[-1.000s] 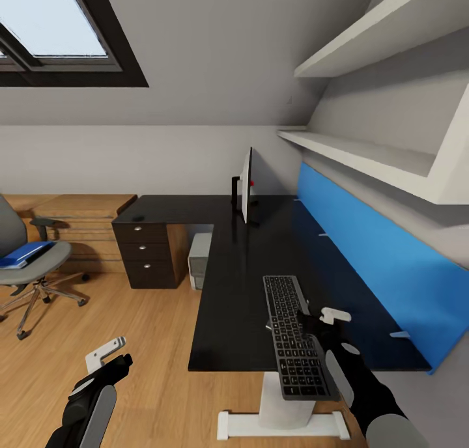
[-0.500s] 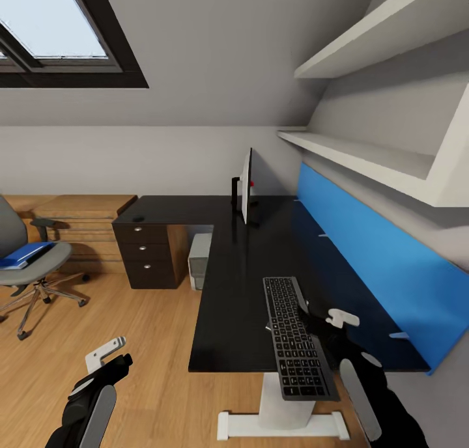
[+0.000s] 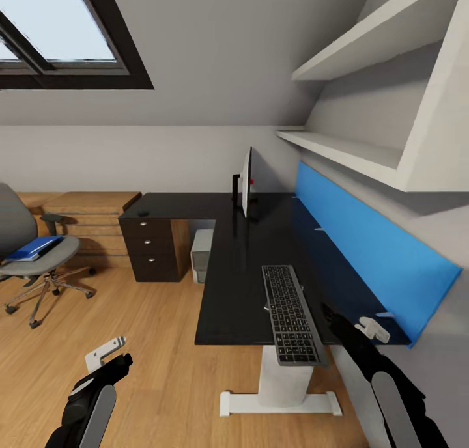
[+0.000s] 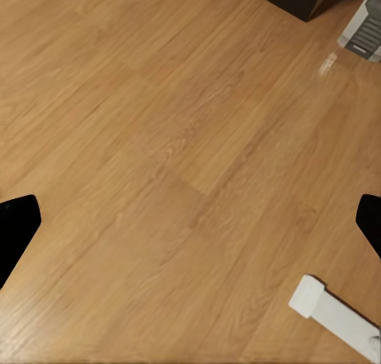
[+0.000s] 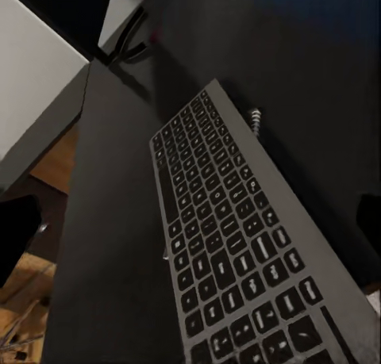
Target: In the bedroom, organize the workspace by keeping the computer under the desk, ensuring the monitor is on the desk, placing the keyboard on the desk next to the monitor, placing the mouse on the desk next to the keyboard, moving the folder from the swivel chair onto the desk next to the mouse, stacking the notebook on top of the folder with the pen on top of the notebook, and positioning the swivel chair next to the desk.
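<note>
Left gripper (image 3: 107, 363) low; right gripper (image 3: 352, 327) fingers spread.

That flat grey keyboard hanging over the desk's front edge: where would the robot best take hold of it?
Probably by its near short end. The slim grey keyboard with dark keys lies lengthwise on the matte black desk, and that end juts past the front edge, so fingers can close above and below it. Come from the front, on the robot's side, where the right tool hovers just beside it.
</note>
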Controlling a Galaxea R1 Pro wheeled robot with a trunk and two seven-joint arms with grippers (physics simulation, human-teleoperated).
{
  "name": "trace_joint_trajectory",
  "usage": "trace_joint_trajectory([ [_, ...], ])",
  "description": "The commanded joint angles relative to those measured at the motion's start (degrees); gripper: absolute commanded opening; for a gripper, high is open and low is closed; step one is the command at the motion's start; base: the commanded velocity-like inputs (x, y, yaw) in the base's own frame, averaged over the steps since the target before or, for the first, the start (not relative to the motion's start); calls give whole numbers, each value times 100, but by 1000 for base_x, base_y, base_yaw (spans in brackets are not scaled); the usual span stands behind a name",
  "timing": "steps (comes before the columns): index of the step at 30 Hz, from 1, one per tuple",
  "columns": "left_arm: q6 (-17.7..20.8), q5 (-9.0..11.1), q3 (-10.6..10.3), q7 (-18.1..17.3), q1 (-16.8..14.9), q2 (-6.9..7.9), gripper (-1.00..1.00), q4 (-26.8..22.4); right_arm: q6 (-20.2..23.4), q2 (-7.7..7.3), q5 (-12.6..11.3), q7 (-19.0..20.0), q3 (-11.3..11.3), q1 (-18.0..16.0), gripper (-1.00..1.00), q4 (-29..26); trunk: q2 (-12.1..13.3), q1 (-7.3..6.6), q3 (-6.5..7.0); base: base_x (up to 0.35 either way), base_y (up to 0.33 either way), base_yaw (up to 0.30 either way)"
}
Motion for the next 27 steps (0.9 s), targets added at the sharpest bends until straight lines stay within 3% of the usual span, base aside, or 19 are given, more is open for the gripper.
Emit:
trace_joint_trajectory([
  [1,13,58,5,36,-4,-3,100,-8,29,0,-84,-22,-8,2,100,-19,-5,-3,-7,-334,68,0],
  [2,6,55,5,43,-4,-9,100,-17,-6,7,-236,-17,-25,30,100,20,-5,-3,-7,-318,164,0],
  [13,-88,13,-94,41,3,-27,100,-114,-25,10,-244,2,-15,31,100,53,-5,-3,-7,-263,189,0],
  [27,-52,10,-357,75,-3,-55,100,-693,-44,7,-216,-5,-6,31,100,171,-45,19,-25,-43,33,0],
])
